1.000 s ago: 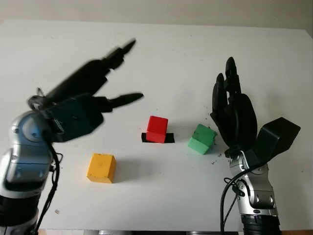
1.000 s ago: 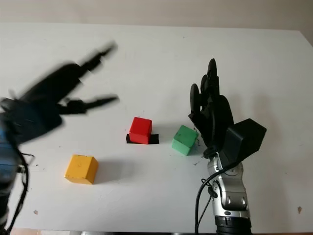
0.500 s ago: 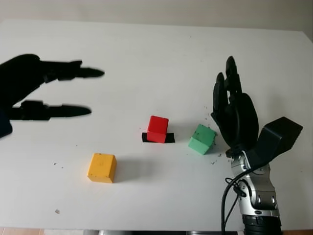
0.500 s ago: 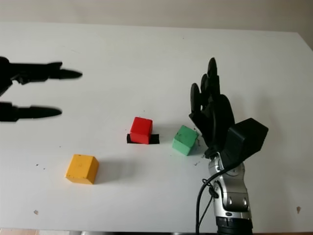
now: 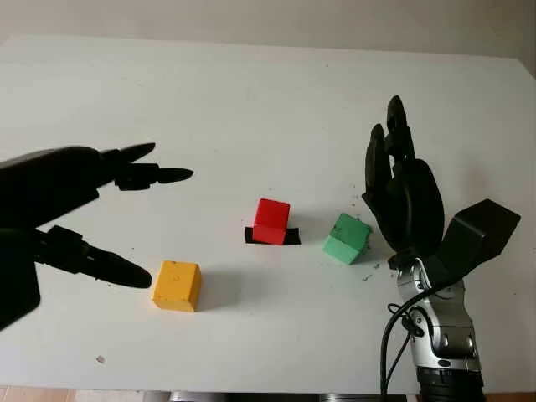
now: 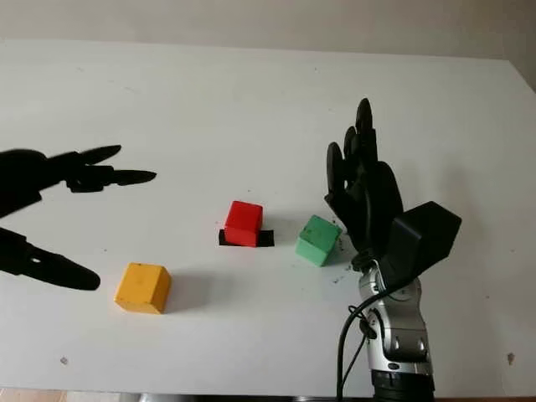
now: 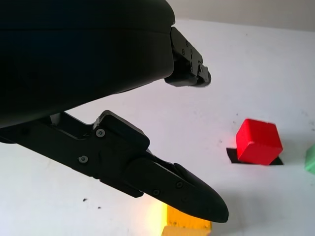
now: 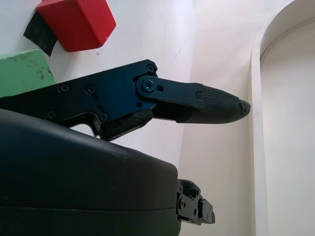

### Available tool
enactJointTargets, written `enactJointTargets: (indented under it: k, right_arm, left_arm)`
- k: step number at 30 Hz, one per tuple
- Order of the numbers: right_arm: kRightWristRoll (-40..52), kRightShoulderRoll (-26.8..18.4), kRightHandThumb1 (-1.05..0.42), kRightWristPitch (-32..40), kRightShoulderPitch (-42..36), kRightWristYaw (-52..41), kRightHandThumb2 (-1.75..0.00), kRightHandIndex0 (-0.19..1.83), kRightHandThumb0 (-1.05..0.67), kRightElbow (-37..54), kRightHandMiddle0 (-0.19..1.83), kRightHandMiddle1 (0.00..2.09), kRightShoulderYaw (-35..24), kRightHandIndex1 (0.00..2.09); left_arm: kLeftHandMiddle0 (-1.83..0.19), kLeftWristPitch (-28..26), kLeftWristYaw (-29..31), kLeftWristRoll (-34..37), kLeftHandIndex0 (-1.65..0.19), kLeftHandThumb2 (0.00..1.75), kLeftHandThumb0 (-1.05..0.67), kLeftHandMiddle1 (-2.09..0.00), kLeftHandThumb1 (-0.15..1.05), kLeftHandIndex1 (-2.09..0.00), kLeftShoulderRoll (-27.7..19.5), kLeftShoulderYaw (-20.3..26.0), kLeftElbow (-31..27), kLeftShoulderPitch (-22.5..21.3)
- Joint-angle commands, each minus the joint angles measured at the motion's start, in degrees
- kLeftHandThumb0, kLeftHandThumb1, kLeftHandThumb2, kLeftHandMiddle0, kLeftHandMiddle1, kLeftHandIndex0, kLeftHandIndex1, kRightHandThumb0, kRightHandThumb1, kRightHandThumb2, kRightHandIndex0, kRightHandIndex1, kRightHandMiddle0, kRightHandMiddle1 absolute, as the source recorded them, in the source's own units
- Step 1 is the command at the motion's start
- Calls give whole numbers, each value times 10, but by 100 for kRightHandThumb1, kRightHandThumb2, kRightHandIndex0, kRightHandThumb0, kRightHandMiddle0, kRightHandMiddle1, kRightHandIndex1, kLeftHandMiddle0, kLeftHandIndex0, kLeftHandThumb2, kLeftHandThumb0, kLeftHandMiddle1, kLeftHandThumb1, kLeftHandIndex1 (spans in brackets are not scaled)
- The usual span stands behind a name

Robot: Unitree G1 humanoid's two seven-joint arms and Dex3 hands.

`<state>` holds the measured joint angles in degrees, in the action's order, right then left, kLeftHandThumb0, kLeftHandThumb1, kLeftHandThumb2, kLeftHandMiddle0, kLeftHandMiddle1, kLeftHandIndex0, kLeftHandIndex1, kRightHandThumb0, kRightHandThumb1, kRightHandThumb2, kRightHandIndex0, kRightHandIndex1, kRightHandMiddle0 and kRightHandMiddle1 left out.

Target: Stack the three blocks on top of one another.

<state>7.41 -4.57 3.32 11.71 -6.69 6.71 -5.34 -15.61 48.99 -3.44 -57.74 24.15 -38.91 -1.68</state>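
Note:
Three blocks lie apart on the white table [image 5: 251, 100]. The red block [image 5: 271, 221] sits on a black tape mark [image 5: 291, 237] in the middle. To its right is the green block [image 5: 346, 238], and the yellow block [image 5: 176, 286] lies nearer the front left. My left hand [image 5: 134, 226] is open, just left of the yellow block, one finger low beside it and two higher. My right hand [image 5: 394, 180] is open, held upright just right of the green block. The left wrist view has the red block [image 7: 258, 142] and a part of the yellow block [image 7: 187, 223] behind a finger.
The table's front edge [image 5: 251, 392] runs along the bottom, with a small speck [image 5: 100, 360] near it at the left. A pale wall [image 5: 268, 17] borders the table's far side.
My left hand has swung left and toward the front, and down a little, ending close beside the yellow block. The right hand and all three blocks have stayed where they were.

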Motion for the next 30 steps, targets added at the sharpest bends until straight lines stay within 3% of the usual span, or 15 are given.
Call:
enactJointTargets:
  k: [1,6,19,28,29,30]
  right_arm:
    - [4,-6,-105,-5,-5,-2,-57,-19,-69,14,-19,0,-4,0]
    - [3,-7,-105,-2,-3,-2,-57,-19,-71,15,-19,0,-5,0]
    - [15,-11,-105,-4,3,-11,-56,-19,-71,10,-19,0,-10,0]
    - [20,-11,-105,-1,2,-15,-56,-19,-69,11,-19,0,-12,0]
    - [21,-12,-105,0,2,-16,-56,-19,-69,12,-19,0,-12,0]
    - [21,-12,-105,1,2,-15,-56,-19,-69,13,-19,0,-13,0]
  left_arm:
    - [12,14,-10,-13,-16,5,-92,-4,88,-3,9,-14,-20,18]
    - [14,65,-33,-73,-16,6,-88,-4,90,-5,16,-43,-27,56]
    - [4,198,-107,-232,-43,6,-93,-7,91,-17,53,-69,-4,133]
    - [-2,235,-149,-326,-49,7,-89,-7,96,-28,86,-77,0,153]
    - [-3,237,-150,-329,-47,6,-89,-6,97,-34,88,-78,1,153]
    - [-5,236,-148,-326,-36,6,-88,-6,98,-62,92,-80,2,152]
